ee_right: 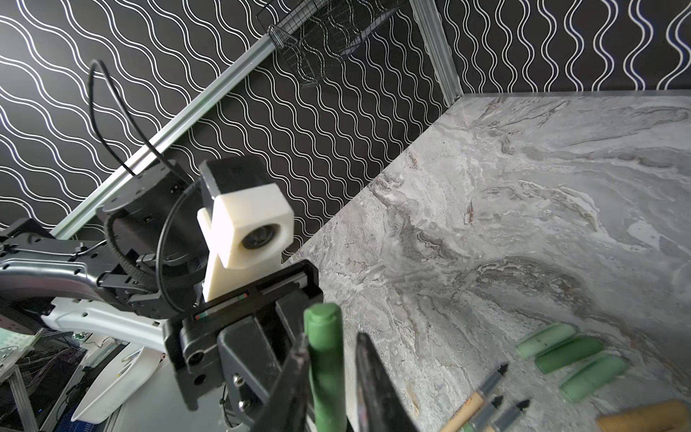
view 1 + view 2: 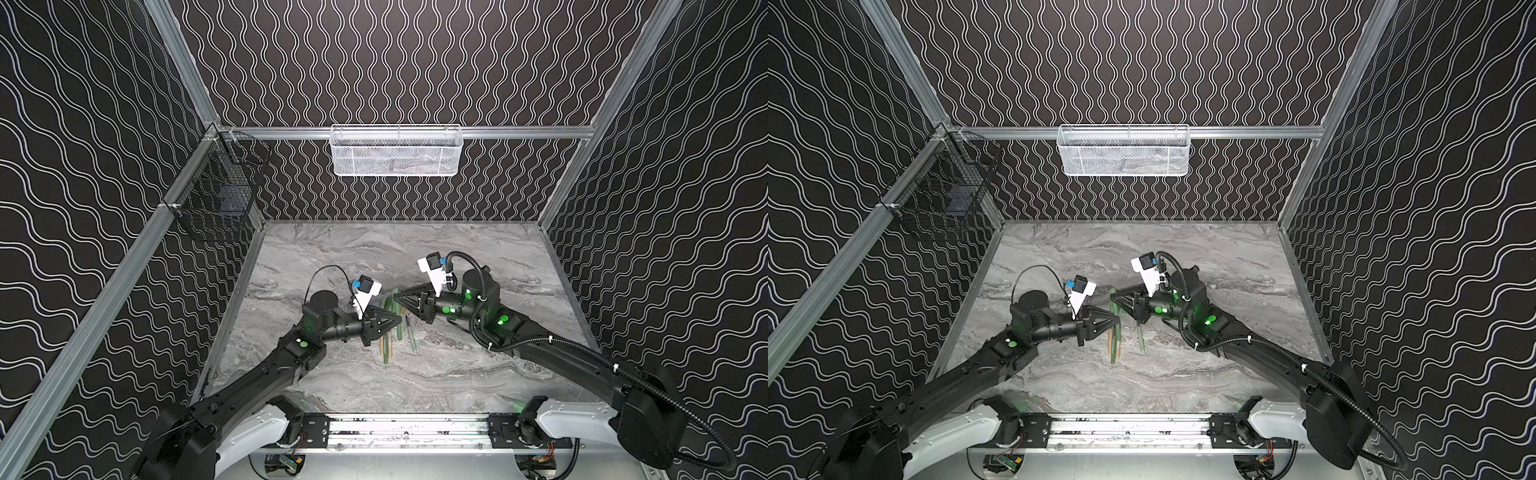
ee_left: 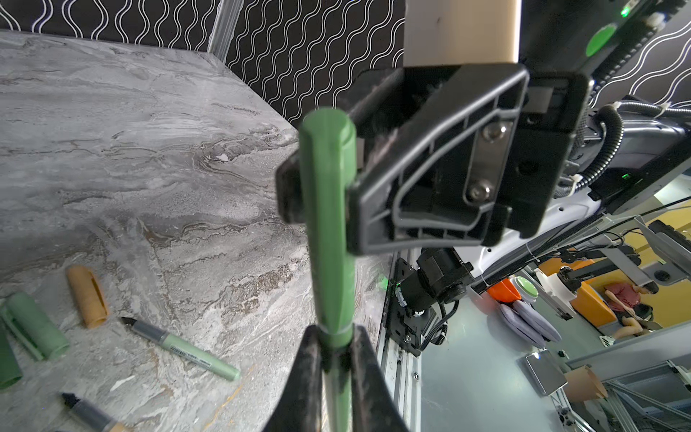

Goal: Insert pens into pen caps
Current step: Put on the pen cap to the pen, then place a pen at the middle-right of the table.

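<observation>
A dark green pen [image 3: 338, 377] is clamped in my left gripper [image 3: 334, 336], which is shut on its barrel. A dark green pen cap [image 3: 329, 224] sits over the pen's far end. My right gripper [image 1: 332, 348] straddles that cap [image 1: 325, 359] with its jaws open; one finger touches the cap and a gap shows at the other. In both top views the two grippers [image 2: 397, 320] [image 2: 397, 296] meet tip to tip above the table's middle. Loose pens [image 1: 482, 396] [image 3: 183, 349] and loose caps [image 1: 570, 353] [image 3: 88, 295] lie on the marble below.
A white mesh basket [image 2: 395, 151] hangs on the back wall. On the left wall hangs a black wire basket [image 2: 218, 187]. The arm rail [image 2: 407, 430] runs along the front edge. The loose pens [image 2: 384, 345] lie just in front of the grippers.
</observation>
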Action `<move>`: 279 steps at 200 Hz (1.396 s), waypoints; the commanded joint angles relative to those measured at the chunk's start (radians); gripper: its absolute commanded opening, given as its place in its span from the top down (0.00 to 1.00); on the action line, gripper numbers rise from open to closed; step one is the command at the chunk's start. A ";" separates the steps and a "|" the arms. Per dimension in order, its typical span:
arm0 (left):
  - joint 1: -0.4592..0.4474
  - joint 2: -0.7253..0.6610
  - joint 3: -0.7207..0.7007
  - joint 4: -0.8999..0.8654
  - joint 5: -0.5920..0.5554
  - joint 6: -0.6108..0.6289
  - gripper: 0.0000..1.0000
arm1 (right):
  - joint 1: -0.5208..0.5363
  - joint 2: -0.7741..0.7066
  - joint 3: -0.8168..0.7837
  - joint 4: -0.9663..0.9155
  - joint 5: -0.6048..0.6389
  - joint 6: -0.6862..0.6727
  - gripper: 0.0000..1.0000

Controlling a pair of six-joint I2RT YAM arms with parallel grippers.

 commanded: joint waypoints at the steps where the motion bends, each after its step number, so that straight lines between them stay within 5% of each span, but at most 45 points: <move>1: -0.003 0.014 0.006 0.092 0.031 0.018 1.00 | 0.001 -0.017 0.009 -0.031 -0.012 -0.007 0.61; 61: -0.019 0.024 -0.001 0.129 0.064 0.016 1.00 | -0.007 -0.103 0.016 -0.112 0.017 -0.051 0.28; 155: -0.042 0.051 -0.013 0.227 0.131 -0.015 1.00 | -0.013 -0.102 0.071 -0.159 -0.042 -0.082 0.22; 203: -0.043 0.049 -0.016 0.249 0.138 -0.025 1.00 | -0.013 -0.077 0.066 -0.150 -0.091 -0.088 0.36; 279: -0.044 0.010 -0.006 0.166 0.069 0.021 1.00 | -0.010 -0.059 0.053 -0.188 -0.067 -0.064 0.90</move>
